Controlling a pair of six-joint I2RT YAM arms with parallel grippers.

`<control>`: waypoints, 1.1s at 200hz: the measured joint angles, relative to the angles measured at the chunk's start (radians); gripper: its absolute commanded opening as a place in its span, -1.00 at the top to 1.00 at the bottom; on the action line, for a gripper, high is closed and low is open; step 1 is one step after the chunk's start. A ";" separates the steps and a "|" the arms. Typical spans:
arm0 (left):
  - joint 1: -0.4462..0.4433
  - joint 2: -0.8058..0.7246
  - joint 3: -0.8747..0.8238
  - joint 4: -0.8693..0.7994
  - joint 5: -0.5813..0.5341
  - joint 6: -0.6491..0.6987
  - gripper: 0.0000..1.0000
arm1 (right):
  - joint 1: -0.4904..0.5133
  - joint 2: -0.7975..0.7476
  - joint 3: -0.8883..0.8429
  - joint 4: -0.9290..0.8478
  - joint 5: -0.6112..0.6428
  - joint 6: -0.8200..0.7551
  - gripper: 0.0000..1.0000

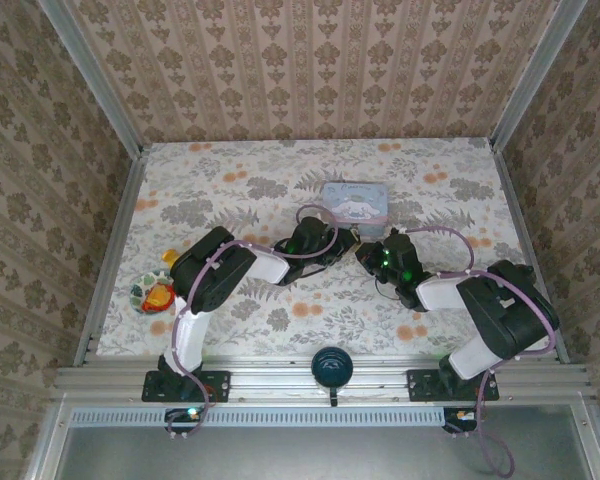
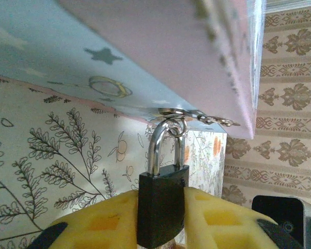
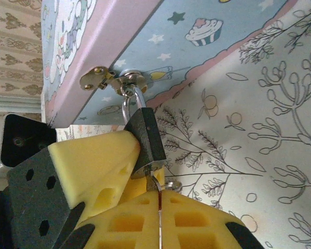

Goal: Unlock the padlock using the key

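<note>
**Padlock clamped, key at its base**

My left end effector (image 2: 162,228) grips the padlock (image 2: 163,197), with a yellow pad (image 2: 103,220) pressed against each side of its body. The shackle hangs through the hasp of the closed tin (image 3: 207,46) on the desk (image 1: 230,190). My right end effector (image 3: 159,207) is pinched tight on the key (image 3: 154,185). The key's tip reaches the padlock's keyhole end, but I cannot tell whether it is inserted.

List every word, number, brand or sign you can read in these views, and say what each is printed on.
No clearly readable text anywhere.
Square pale blue cartoon tin: drawings, such as a cupcake, and a line of cursive lettering on the lid. The lettering is small in the top view, but apparently reads "Cinnamoroll".
Small black metal padlock: no marking on the faces shown.
</note>
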State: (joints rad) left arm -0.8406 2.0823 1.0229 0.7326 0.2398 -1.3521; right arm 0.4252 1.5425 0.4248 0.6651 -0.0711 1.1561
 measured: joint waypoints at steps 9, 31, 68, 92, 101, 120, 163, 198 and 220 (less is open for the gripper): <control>0.000 -0.001 0.003 -0.006 0.000 0.014 0.55 | 0.000 -0.008 0.000 -0.015 0.006 -0.001 0.75; 0.003 -0.001 0.019 -0.039 0.000 0.045 0.55 | 0.000 -0.042 0.001 -0.051 0.011 -0.010 0.66; 0.011 -0.001 0.034 -0.059 -0.001 0.070 0.75 | 0.000 -0.116 0.008 -0.126 0.019 -0.048 0.64; 0.012 -0.001 0.034 -0.059 -0.001 0.076 0.84 | 0.000 -0.174 0.014 -0.193 0.034 -0.083 0.64; 0.012 -0.001 0.034 -0.060 -0.001 0.077 0.86 | 0.000 -0.200 0.014 -0.219 0.038 -0.101 0.65; 0.012 -0.001 0.034 -0.060 -0.001 0.077 0.94 | 0.000 -0.247 0.018 -0.286 0.042 -0.145 0.65; 0.011 -0.021 0.025 -0.085 0.008 0.022 1.00 | 0.014 -0.327 0.051 -0.488 0.063 -0.294 0.65; 0.008 -0.081 0.016 -0.206 0.039 -0.011 1.00 | 0.058 -0.377 0.071 -0.642 0.099 -0.413 0.67; 0.002 -0.135 0.002 -0.299 0.049 -0.011 1.00 | 0.092 -0.397 0.081 -0.717 0.131 -0.475 0.67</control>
State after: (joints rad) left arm -0.8383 1.9476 1.0245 0.4335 0.2890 -1.3632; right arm 0.5171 1.1450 0.5056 -0.0521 0.0601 0.6811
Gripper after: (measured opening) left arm 0.110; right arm 0.166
